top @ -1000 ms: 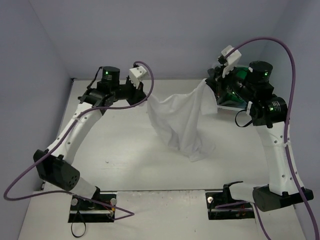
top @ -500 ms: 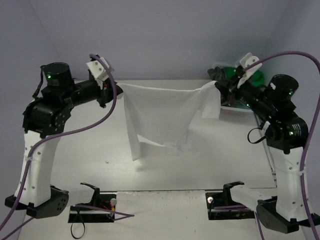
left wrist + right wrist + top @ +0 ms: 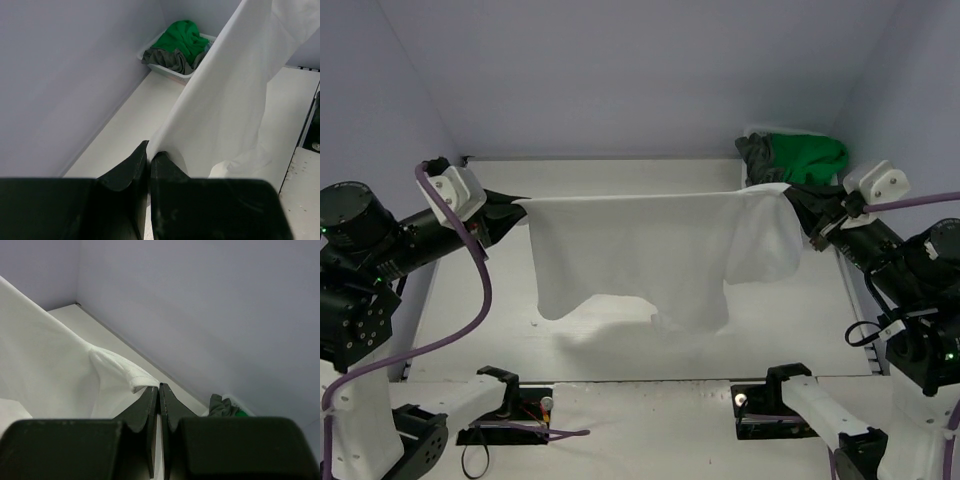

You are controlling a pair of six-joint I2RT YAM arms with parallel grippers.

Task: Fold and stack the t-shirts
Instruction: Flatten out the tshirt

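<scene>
Tabletop (image 3: 490,310) under white t-shirt (image 3: 640,245), long axis left-right

White t-shirt (image 3: 650,250): thin cloth, matt, soft folds (hem stitching shows in right wrist view).
Green t-shirt (image 3: 812,155) and dark grey t-shirt (image 3: 756,153): matt cloth, crumpled.
Basket (image 3: 167,71): white plastic, smooth.
Bench (image 3: 620,345): white, matt, smooth.
Left tool (image 3: 149,150), right tool (image 3: 159,388): black, dull plastic look.
Cables (image 3: 485,285): purple, slightly glossy sheath.
Arm shells (image 3: 360,410): white plastic, smooth, faint sheen.
</scene>
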